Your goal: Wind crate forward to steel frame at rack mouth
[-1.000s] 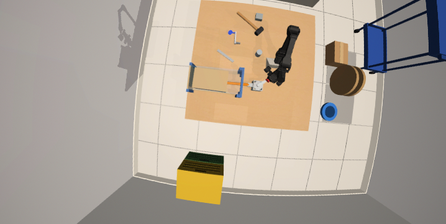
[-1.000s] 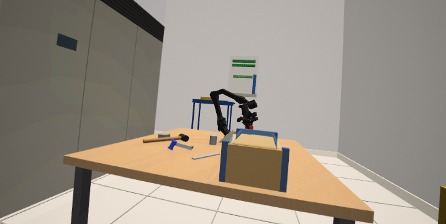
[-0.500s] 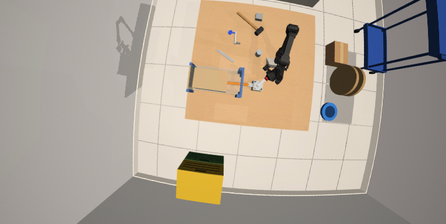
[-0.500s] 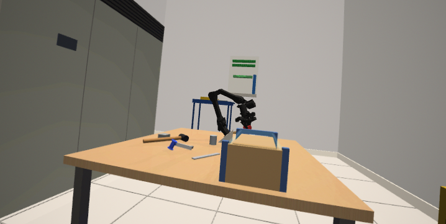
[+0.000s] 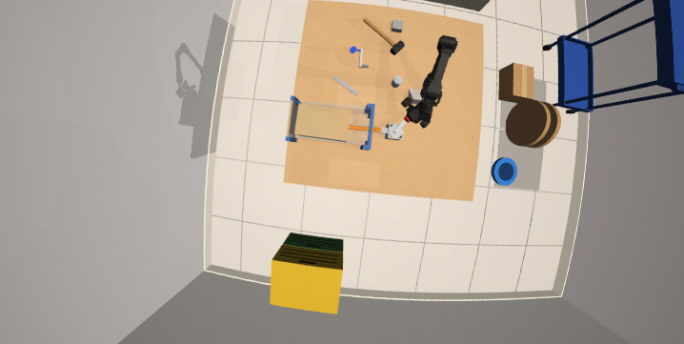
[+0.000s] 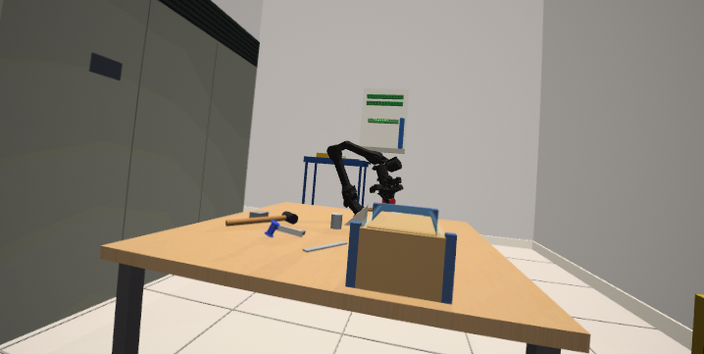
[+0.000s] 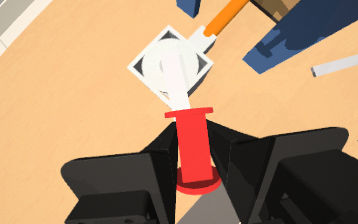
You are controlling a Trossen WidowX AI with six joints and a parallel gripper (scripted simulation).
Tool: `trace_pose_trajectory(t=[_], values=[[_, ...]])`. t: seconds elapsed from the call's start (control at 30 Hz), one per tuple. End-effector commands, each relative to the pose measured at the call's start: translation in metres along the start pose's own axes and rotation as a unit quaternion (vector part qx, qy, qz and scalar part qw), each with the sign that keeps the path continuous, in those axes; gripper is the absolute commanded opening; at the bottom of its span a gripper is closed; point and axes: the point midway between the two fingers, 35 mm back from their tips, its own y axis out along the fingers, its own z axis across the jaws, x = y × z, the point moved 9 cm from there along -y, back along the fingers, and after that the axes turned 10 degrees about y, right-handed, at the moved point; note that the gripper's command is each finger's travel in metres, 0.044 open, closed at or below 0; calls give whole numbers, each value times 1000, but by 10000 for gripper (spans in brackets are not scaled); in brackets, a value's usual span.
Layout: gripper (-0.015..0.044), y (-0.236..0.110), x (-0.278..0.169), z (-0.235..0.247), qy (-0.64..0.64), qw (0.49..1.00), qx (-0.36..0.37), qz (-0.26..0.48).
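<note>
The arm [image 5: 437, 73] is matte black throughout, built of slim rounded links with bulkier blocks at the joints. Its gripper [image 7: 195, 150] carries two broad black fingers with flat, angular faces and bevelled inner edges. A small round recess, possibly a screw hole, sits low on one finger.
</note>
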Motion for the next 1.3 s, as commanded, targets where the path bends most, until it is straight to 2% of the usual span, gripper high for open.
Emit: trace_pose_trajectory(t=[0.0, 1.27], values=[[0, 4, 3, -10, 5, 1000, -16, -2], [0, 11, 26, -43, 5, 1000, -17, -2]])
